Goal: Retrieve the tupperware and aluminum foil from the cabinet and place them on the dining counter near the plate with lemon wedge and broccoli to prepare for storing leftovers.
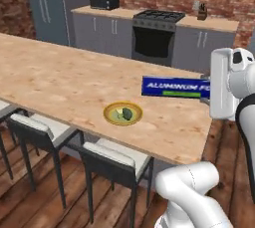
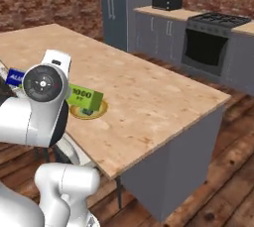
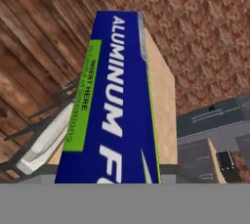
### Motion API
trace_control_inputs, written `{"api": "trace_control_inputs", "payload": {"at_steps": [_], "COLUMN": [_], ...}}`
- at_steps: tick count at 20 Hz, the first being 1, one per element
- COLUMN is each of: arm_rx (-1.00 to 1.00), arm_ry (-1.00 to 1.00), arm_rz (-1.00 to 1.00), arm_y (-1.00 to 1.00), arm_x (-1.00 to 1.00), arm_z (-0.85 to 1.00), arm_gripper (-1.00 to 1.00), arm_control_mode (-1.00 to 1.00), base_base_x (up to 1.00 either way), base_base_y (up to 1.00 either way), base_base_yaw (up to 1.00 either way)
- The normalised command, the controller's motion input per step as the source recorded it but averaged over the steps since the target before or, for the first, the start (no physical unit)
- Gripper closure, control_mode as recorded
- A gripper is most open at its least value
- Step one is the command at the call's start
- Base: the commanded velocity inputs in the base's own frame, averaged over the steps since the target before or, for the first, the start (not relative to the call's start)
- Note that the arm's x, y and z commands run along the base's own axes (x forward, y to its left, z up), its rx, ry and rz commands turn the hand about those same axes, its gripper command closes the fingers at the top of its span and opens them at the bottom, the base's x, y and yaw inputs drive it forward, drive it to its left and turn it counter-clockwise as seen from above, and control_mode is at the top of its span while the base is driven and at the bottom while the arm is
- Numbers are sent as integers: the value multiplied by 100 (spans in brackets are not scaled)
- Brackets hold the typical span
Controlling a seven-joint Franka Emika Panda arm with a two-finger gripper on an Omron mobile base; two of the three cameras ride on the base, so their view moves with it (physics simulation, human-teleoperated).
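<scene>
My gripper is shut on the aluminum foil, a long blue box held level a little above the dining counter. The white hand hides the fingers. The box's free end reaches left, just above and to the right of the yellow plate with the dark broccoli and the pale lemon wedge. In the right base view the box's lime-green end hangs over the plate. Along the hand view runs the aluminum foil. The tupperware is out of view.
White-seated stools stand along the counter's near side. The counter's right end drops to a wood floor. Behind are a stove, a microwave, a fridge and a brick wall.
</scene>
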Motion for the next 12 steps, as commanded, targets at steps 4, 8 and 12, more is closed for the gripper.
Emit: {"api": "trace_control_inputs", "payload": {"at_steps": [4, 8, 12], "arm_rx": [0, 0, 0], "arm_ry": [0, 0, 0], "arm_rz": [0, 0, 0], "arm_y": [0, 0, 0], "arm_x": [0, 0, 0], "arm_z": [0, 0, 0], "arm_gripper": [100, 100, 100], "arm_control_mode": [100, 100, 100], "base_base_x": [0, -1, -1], "base_base_y": [100, 100, 100], "base_base_yaw": [-59, -50, -49]}}
